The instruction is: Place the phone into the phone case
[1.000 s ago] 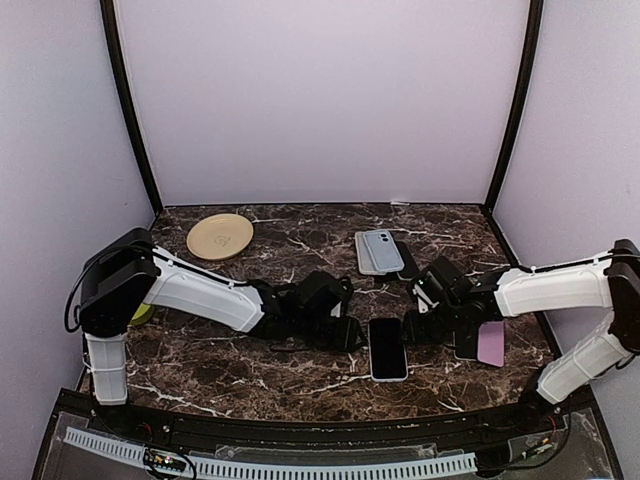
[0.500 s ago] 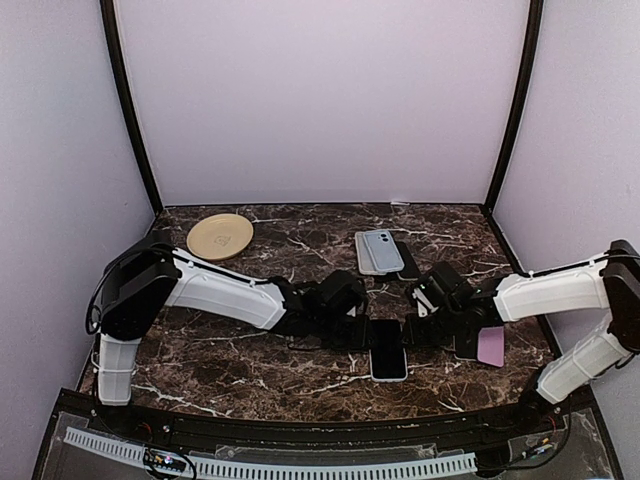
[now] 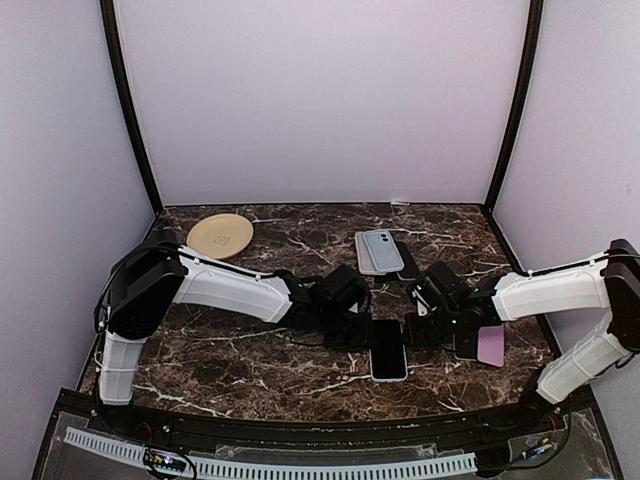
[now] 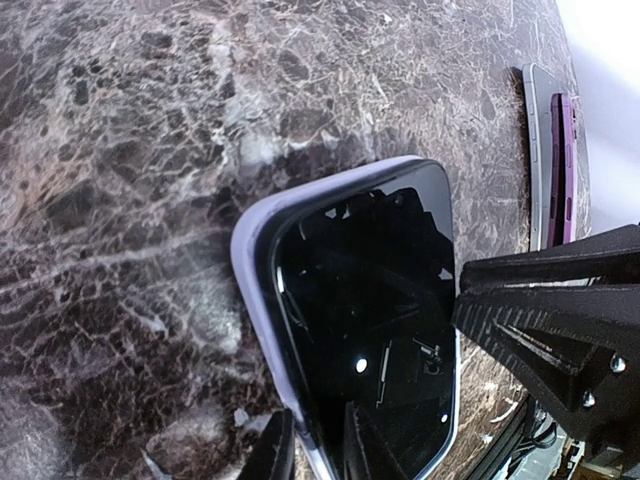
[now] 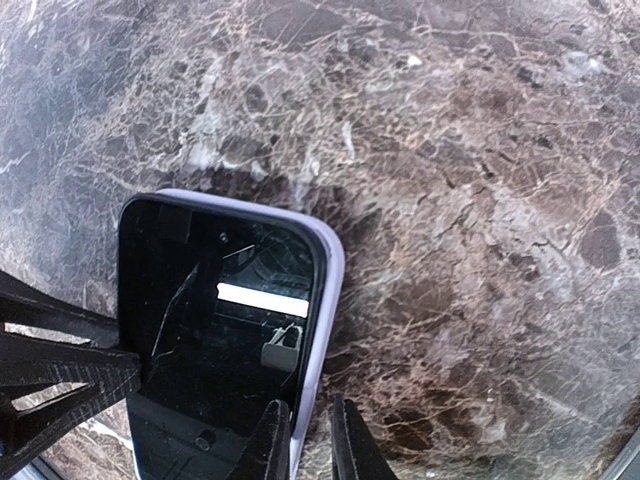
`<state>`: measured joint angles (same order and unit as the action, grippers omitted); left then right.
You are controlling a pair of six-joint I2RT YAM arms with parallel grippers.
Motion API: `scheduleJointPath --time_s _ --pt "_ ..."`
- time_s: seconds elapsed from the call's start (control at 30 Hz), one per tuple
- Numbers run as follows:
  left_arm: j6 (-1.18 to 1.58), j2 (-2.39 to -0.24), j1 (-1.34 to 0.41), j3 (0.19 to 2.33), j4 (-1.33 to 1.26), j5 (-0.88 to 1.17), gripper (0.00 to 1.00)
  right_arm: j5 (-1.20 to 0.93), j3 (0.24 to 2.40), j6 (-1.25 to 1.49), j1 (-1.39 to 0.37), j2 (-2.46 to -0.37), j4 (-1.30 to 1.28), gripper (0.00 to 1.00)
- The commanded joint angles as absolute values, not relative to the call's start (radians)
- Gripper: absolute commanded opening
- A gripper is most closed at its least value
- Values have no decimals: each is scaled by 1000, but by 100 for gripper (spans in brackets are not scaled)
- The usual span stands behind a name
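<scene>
A phone with a dark screen (image 3: 388, 348) lies face up on the marble table, with the lavender rim of a phone case (image 4: 258, 300) round it. My left gripper (image 3: 361, 334) is at its left edge. In the left wrist view the left gripper (image 4: 315, 450) has its two fingers close together astride the case's rim. My right gripper (image 3: 414, 330) is at the right edge. In the right wrist view the right gripper (image 5: 310, 445) likewise pinches the lavender rim (image 5: 325, 300). The phone's lower end is hidden in both wrist views.
A tan plate (image 3: 220, 236) sits at the back left. Two stacked phones (image 3: 378, 251) lie at the back centre. A dark phone (image 3: 466, 346) and a pink case (image 3: 491, 343) lie right of the right gripper. A yellow-green object (image 3: 143, 315) is behind the left arm.
My left arm has swung right and its gripper has come up against the phone's left edge. My right gripper has closed further at the phone's right edge. The phone has stayed put.
</scene>
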<state>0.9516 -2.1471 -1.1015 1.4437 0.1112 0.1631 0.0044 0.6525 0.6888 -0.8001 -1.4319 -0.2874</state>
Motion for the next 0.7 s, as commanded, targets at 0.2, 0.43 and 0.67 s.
scheduleJointPath --time_s 0.2,0.43,0.67 --pt "877 -2145 -1106 1480 234 141 18 173 720 702 -864 -1449 -503 25" --pt "761 -1916 -1071 1423 156 15 32 252 811 849 -978 -1407 -572 94" --pt "743 -1731 -1019 1243 118 -75 51 272 905 981 -1071 -1547 -598 98"
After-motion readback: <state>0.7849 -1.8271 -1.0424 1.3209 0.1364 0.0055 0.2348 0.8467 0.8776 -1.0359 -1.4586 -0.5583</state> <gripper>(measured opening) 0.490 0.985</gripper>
